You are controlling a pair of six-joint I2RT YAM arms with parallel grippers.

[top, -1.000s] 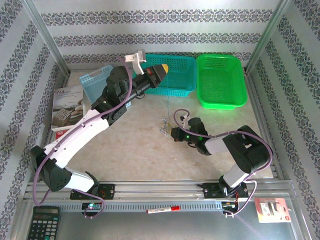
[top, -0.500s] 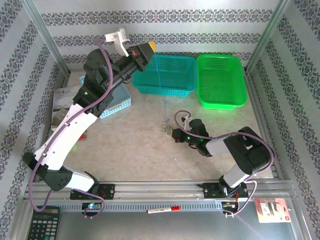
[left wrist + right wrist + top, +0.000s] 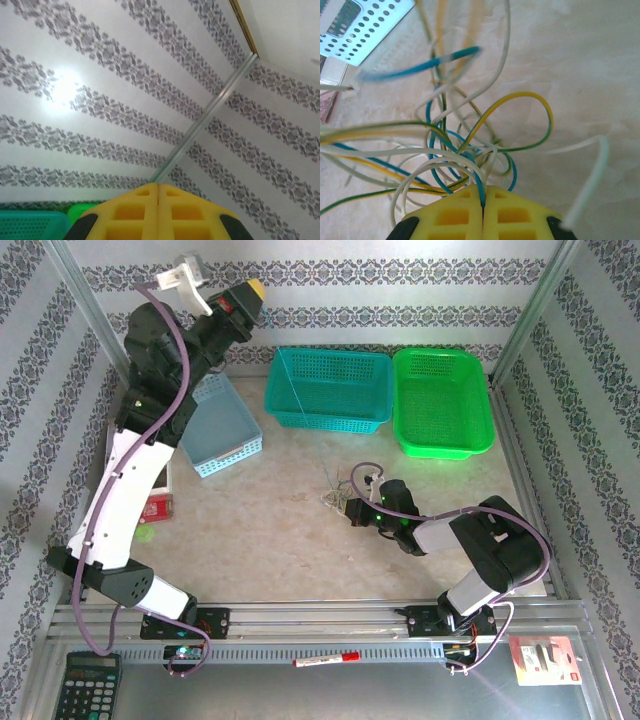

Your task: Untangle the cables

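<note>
The cables (image 3: 335, 490) lie as a small loopy clump of blue, white and yellow-green wires (image 3: 465, 145) on the table's middle. My right gripper (image 3: 350, 508) rests low at the clump's right side. Its yellow jaws (image 3: 483, 192) are shut on a blue cable of the clump. My left gripper (image 3: 256, 287) is raised high at the back left, near the wall, its yellow jaws (image 3: 158, 186) pressed together. A thin blue strand (image 3: 292, 380) runs taut from the clump across the teal basket toward it. In the right wrist view that strand (image 3: 420, 65) is blurred.
A teal basket (image 3: 330, 390) and a green basket (image 3: 440, 400) stand at the back. A light blue basket (image 3: 225, 425) sits at the back left under the raised arm. Beyond the near rail lie a calculator (image 3: 85, 685), a red marker (image 3: 325, 659) and a packet (image 3: 545, 660).
My left arm has swung up and to the left, from over the teal basket to near the back wall, drawing the thin blue strand out. The right gripper has stayed at the clump.
</note>
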